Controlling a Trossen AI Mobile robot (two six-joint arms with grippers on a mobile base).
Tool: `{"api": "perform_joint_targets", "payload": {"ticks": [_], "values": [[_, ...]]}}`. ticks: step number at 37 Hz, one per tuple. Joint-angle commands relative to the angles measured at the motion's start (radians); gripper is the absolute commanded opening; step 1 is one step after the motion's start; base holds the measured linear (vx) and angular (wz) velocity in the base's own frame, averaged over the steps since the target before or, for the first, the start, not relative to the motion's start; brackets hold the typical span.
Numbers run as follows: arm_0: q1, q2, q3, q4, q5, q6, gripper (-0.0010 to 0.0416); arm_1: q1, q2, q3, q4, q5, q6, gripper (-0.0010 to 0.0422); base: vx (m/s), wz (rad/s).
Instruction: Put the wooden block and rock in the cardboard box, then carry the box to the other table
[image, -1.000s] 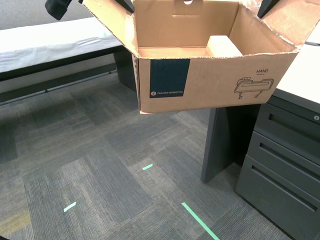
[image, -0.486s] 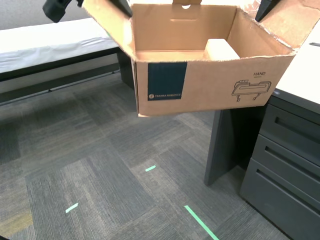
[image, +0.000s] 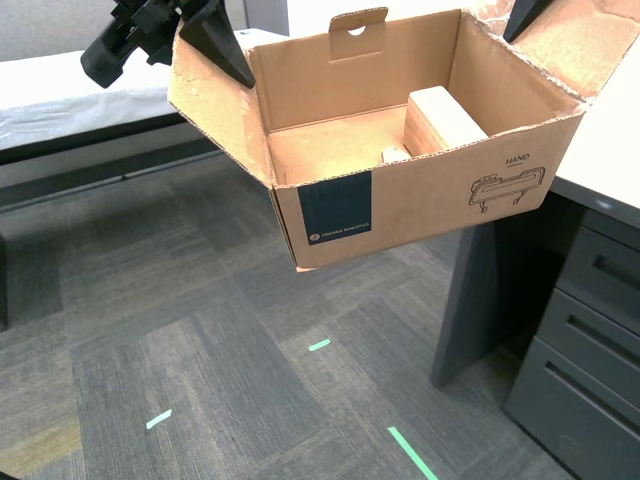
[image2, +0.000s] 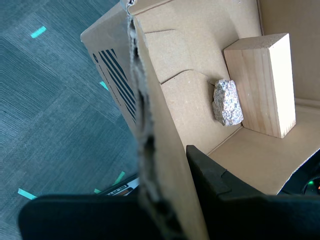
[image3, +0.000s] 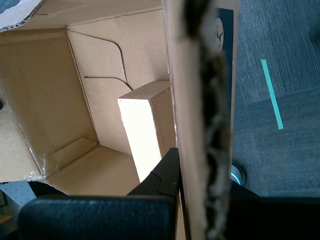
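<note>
Cardboard box (image: 420, 205) held aloft over carpet, now tilted lower than a second ago, my first gripper (image3: 200, 187) and second gripper (image2: 167, 200) each pinching a flap, wooden block (image: 440, 118) and rock (image: 394, 155) inside.

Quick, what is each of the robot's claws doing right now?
My first gripper: closed on a cardboard box flap.
My second gripper: closed on the opposite flap.

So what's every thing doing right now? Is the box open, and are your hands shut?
cardboard box: flaps open, tilted, held in the air over the carpet.
wooden block: inside the box, in a corner.
rock: inside the box, touching the block.
my first gripper: shut on a box flap.
my second gripper: shut on a box flap.
desk drawers: closed.
</note>
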Motion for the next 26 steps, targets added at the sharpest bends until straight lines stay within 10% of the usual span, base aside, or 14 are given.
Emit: {"api": "perform_joint_targets", "payload": {"ticks": [1, 26], "values": [[-0.001, 0.000, 0.001, 0.010, 0.002, 0.004, -0.0001, 0.000, 0.000, 0.000, -0.005, 0.002, 0.006, -0.0001, 0.123, 0.037], [0.000, 0.018, 0.001, 0.017, 0.004, -0.005, -0.0001, -0.001, 0.000, 0.000, 0.045, 0.035, -0.192, -0.0001, 0.121, -0.012]]}}
